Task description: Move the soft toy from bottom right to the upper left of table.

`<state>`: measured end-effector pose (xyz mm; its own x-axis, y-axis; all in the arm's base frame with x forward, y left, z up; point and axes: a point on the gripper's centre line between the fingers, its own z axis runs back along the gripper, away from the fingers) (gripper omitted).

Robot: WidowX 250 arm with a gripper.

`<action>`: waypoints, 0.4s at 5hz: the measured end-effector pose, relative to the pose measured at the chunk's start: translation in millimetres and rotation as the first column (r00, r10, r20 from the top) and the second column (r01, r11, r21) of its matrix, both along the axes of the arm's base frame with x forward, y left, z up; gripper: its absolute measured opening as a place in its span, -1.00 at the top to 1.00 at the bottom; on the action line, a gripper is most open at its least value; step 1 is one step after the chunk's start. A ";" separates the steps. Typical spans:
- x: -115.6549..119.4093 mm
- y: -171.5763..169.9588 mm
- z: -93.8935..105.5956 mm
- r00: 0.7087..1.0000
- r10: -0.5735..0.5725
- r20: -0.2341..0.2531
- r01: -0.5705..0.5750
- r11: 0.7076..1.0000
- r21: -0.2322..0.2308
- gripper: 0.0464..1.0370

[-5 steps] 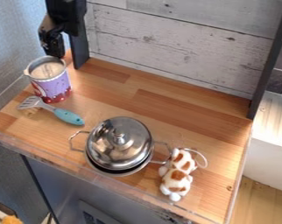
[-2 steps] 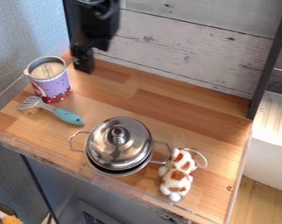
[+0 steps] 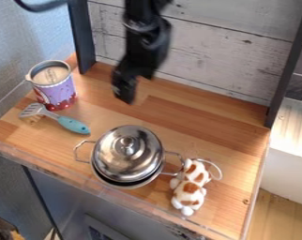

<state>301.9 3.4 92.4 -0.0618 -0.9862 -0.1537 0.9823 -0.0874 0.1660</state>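
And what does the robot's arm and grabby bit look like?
The robot arm is black, with chunky, blocky parts and a few greyish shiny spots. Its gripper is black too. A dark, curved band, maybe a cable, is at the top left.

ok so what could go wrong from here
The soft toy lies right beside the lidded metal pot, so the gripper might knock the pot's handle while closing on it. The toy's white string loop could snag. Setting it down upper left might bump the purple cup.
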 end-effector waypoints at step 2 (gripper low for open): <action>-22.2 -57.5 -12.7 0.988 -0.152 -0.028 0.153 0.988 0.018 -0.93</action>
<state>279.7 -54.1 79.7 -0.2155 -0.9617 -0.1696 0.9613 -0.2395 0.1364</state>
